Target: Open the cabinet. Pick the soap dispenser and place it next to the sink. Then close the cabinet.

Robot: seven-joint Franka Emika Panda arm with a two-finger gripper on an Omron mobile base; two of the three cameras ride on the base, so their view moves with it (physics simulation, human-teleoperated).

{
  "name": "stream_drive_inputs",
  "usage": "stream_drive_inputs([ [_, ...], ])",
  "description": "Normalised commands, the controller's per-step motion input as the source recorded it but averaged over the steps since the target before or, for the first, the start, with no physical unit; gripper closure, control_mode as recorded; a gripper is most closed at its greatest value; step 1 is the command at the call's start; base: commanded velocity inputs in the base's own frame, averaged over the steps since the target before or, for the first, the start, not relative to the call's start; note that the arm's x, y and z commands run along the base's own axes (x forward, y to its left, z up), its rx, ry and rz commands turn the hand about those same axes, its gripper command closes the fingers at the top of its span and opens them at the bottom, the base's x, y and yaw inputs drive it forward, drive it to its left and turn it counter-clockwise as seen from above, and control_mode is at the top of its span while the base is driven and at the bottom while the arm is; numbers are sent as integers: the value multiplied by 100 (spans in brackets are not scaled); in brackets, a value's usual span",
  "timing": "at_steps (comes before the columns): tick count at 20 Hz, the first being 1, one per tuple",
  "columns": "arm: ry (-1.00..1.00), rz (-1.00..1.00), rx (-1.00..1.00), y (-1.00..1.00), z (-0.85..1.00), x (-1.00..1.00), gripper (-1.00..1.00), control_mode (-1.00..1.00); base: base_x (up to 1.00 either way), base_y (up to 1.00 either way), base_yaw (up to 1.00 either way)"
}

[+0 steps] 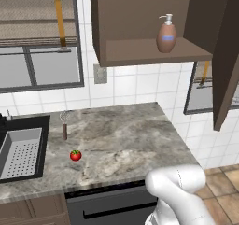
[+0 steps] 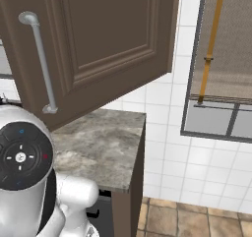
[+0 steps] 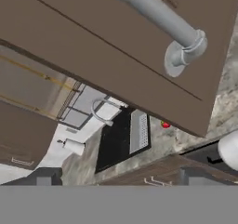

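1. The cabinet (image 1: pixel 140 18) stands open: its door (image 2: pixel 98 39) is swung wide out over the right end of the counter (image 1: pixel 121 135), and the long silver bar handle (image 2: pixel 42 59) runs vertically down the door's outer face. Judged status: opening step done.

2. The soap dispenser (image 1: pixel 166 34) sits upright on the cabinet's lower shelf, toward the right of the opening and near the shelf's front edge. Long axis vertical; white pump top up, nozzle pointing left; pale blue label facing the room. Not yet picked.

3. The pincer is open, jaws spread wide, gripping nothing. The hand view looks along the door's face, the handle's lower end and mount (image 3: pixel 183 51) close in front, apart from the tips.

4. The sink (image 1: pixel 23 149) lies at the far left of the counter, black rim with grey perforated insert. A small red tomato (image 1: pixel 75 155) and a thin brown-handled utensil (image 1: pixel 65 126) stand on the counter between the sink and the cabinet's side.

5. Remaining, by judgement: reach into the shelf, grasp the dispenser about its rounded body, carry it left and down to the counter beside the sink, then swing the door shut.

6. Likely concern: the open door hangs between arm and shelf.
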Motion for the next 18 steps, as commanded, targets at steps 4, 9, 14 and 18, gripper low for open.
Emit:
stream_drive_inputs([
  [4,26,-3,10,52,-9,21,-100,-100,0,0,0],
  [9,14,-14,2,50,-20,43,-100,-100,0,0,0],
  [14,-6,-38,-10,38,-25,67,-100,-100,0,0,0],
  [18,-8,-46,-7,28,-21,58,-100,-100,0,0,0],
])
